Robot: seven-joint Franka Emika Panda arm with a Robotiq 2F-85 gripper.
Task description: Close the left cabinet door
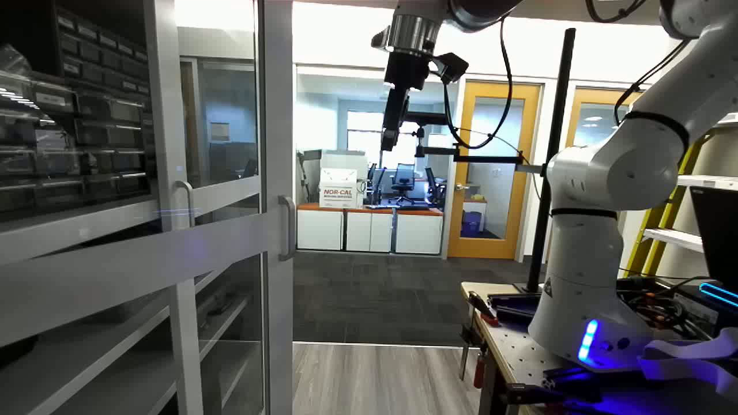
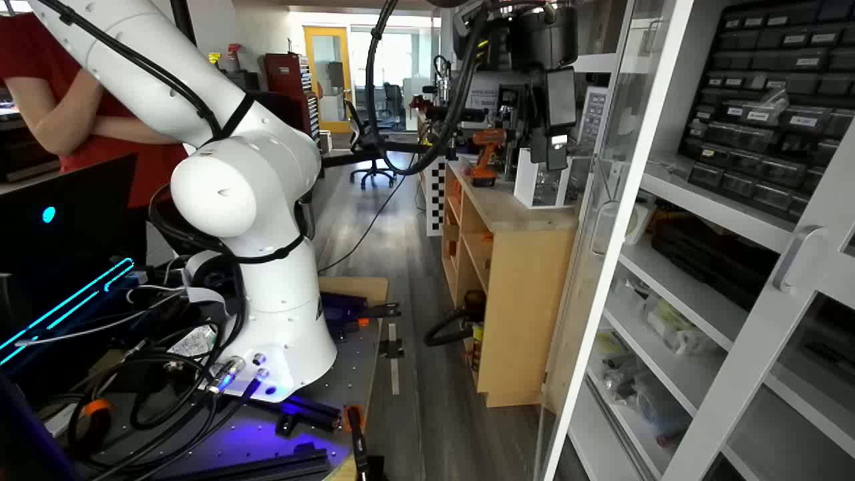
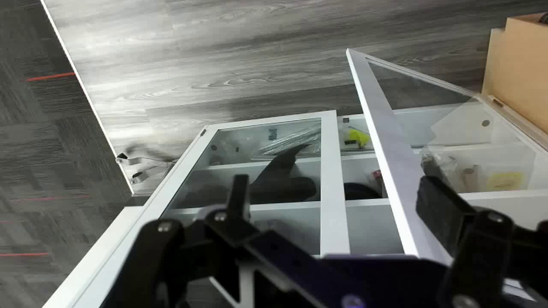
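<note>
The left cabinet door, tall with a light frame, clear glass and a middle rail, stands swung open; it shows in both exterior views (image 1: 278, 144) (image 2: 604, 287) and the wrist view (image 3: 387, 137). Its grey handle (image 1: 286, 227) is on the free-edge stile. My gripper, high up in both exterior views (image 1: 389, 140) (image 2: 556, 152), points down, open and empty. In both it appears apart from the door. In the wrist view the fingers (image 3: 336, 188) are spread wide, with the door's stile crossing the picture between them near the right finger. Contact there cannot be told.
The cabinet's second door (image 2: 741, 374) is beside the open one. Dark drawer racks (image 2: 768, 133) fill the upper shelf. A wooden bench (image 2: 534, 300) with an orange drill (image 2: 489, 157) stands past the open door. The robot's table (image 1: 501, 351) holds cables and clamps. A person in red (image 2: 100, 167) stands behind.
</note>
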